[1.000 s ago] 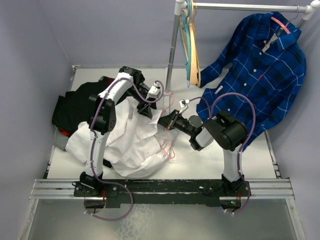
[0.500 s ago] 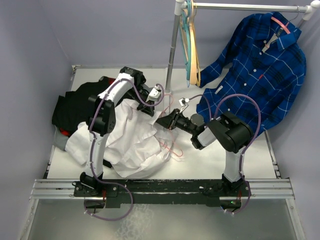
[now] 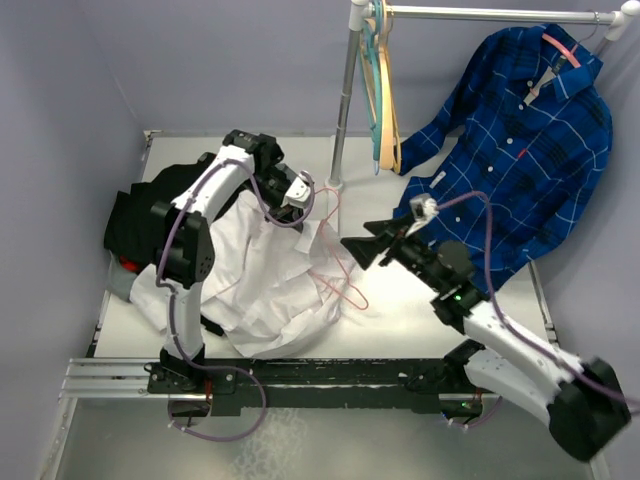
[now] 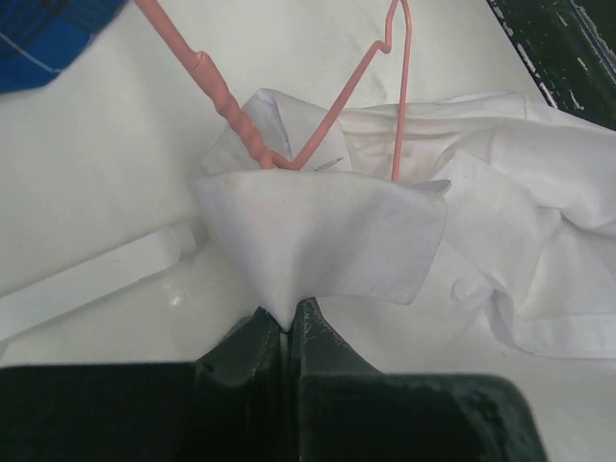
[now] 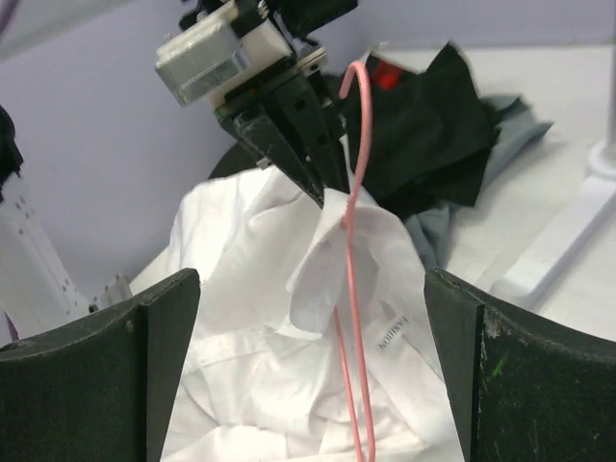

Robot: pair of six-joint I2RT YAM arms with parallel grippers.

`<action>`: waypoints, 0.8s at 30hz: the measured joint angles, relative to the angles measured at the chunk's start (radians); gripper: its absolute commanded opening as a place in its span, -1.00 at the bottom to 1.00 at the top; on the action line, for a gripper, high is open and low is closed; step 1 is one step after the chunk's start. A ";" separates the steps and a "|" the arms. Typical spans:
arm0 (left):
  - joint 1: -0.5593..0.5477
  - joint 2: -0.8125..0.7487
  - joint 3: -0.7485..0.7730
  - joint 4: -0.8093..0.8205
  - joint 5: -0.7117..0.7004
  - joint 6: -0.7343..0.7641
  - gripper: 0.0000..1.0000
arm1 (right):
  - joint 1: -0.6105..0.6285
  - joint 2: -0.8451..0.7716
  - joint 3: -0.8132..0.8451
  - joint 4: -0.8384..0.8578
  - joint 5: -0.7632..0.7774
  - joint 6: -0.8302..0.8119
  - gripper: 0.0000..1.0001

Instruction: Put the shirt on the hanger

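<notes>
Plain lavender walls (image 3: 230, 60) enclosed a glossy white table (image 3: 395, 320). A metal garment rail (image 3: 480, 13) stood on its upright pole (image 3: 345, 100) at the back.

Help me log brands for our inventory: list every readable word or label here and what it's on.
"FASHION", apparently, seen upside down: neck tag of the white shirt.
White tag on the blue plaid shirt: too small to read.
Nothing else legible.
</notes>
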 measured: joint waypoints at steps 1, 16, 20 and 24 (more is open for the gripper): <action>0.000 -0.027 -0.010 -0.001 -0.001 0.006 -1.00 | 0.000 -0.101 0.000 -0.089 0.026 -0.010 1.00; -0.010 -0.409 -0.056 -0.007 0.039 0.015 -1.00 | 0.000 -0.338 -0.056 -0.671 0.176 0.136 0.53; -0.023 -0.445 -0.067 -0.010 0.043 0.009 -1.00 | 0.000 -0.235 0.027 -0.688 0.175 0.158 0.52; -0.024 -0.451 -0.084 -0.010 0.040 0.009 -1.00 | 0.000 -0.209 0.093 -0.670 0.175 0.160 0.57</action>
